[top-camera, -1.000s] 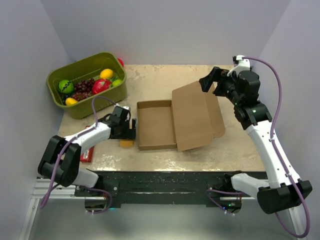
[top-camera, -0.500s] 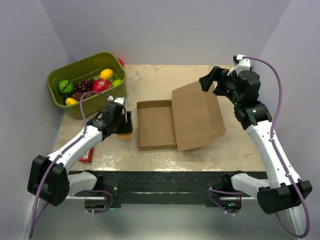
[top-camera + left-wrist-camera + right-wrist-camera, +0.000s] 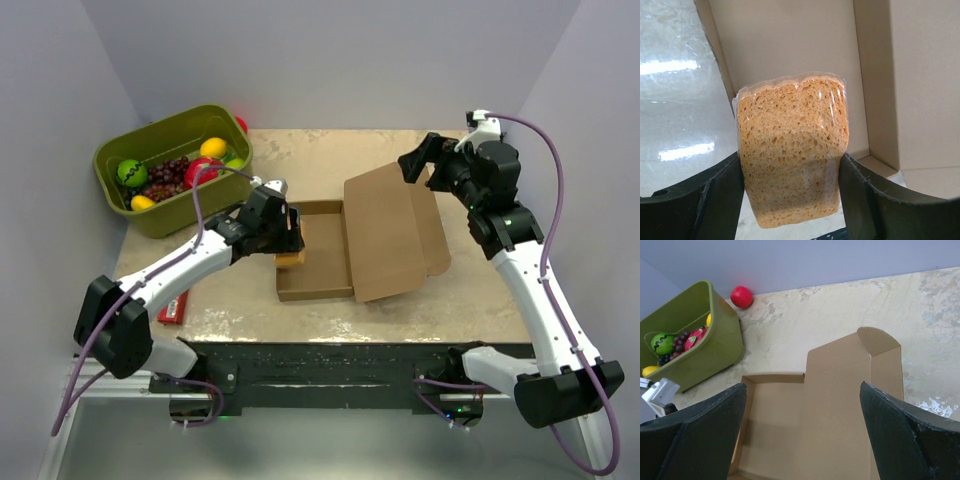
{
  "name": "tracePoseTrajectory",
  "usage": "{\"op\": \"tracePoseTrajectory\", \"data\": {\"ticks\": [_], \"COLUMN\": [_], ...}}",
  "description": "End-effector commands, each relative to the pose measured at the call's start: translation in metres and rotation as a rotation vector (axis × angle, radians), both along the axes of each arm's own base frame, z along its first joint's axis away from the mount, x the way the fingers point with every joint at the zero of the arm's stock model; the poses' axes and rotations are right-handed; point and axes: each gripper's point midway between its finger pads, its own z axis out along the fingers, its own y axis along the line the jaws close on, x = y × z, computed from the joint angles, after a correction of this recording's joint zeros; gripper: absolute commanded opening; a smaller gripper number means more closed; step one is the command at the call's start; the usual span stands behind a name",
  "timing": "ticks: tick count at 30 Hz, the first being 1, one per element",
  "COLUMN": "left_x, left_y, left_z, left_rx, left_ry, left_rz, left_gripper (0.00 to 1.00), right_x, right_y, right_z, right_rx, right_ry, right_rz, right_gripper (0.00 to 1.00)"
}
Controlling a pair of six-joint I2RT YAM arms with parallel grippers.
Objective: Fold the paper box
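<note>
Quick update from the table. My left pincer (image 3: 791, 192) is clamped on a spongy orange block (image 3: 290, 250) wrapped in clear film, one finger on each side, and it hangs over the left part of the box (image 3: 320, 262). The box sits about mid-table (image 3: 330, 150), brown cardboard. The tray part is already standing with its walls up, and the lid (image 3: 390, 235) is flung open to the right, sloping up a bit at its far end. My right pincer (image 3: 418, 162) is spread wide with nothing in it and hovers above the far right corner of that lid, not touching it as far as I can tell.

So I reckon I'm at the "pop the thing inside" bit, with the actual closing not yet done. The next move needs the block lowered onto the tray floor, clear of the left wall, then let go. After that the left arm has to get out of the way so the right one can swing the lid over. The flaps along the lid edge will probably need tucking in. The green bin (image 3: 190, 212) of fruit sits off to the left, close by the box's far left corner.
</note>
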Motion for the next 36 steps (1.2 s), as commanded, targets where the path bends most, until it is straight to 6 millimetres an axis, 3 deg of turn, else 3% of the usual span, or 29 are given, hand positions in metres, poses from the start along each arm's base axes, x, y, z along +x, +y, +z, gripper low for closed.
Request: {"op": "tracePoseTrajectory", "data": {"ticks": [1, 16, 26, 32, 34, 36], "left_x": [-0.004, -0.035, -0.017, -0.016, -0.017, -0.016], "left_y": [-0.014, -0.015, -0.012, -0.006, 0.002, 0.023], "left_z": [-0.011, -0.046, -0.028, -0.004, 0.011, 0.016], "left_rx": [-0.048, -0.026, 0.028, 0.052, 0.068, 0.131], "left_ry": [0.042, 0.134, 0.050, -0.024, -0.077, -0.098], "left_rz": [0.019, 0.000, -0.017, -0.063, -0.086, -0.065], "left_gripper": [0.60, 0.71, 0.89, 1.00, 1.00, 1.00], "right_x": [-0.005, -0.005, -0.006, -0.005, -0.006, -0.007], "right_y": [-0.003, -0.001, 0.000, -0.001, -0.001, -0.002], "right_z": [0.020, 0.021, 0.020, 0.020, 0.021, 0.022], "right_rx": [0.007, 0.019, 0.018, 0.018, 0.014, 0.013], "right_ry": [-0.064, -0.066, -0.065, -0.065, -0.064, -0.068], "right_rz": [-0.006, 0.006, 0.010, 0.007, 0.006, 0.001], "right_gripper": [0.99, 0.99, 0.99, 0.99, 0.99, 0.99]}}
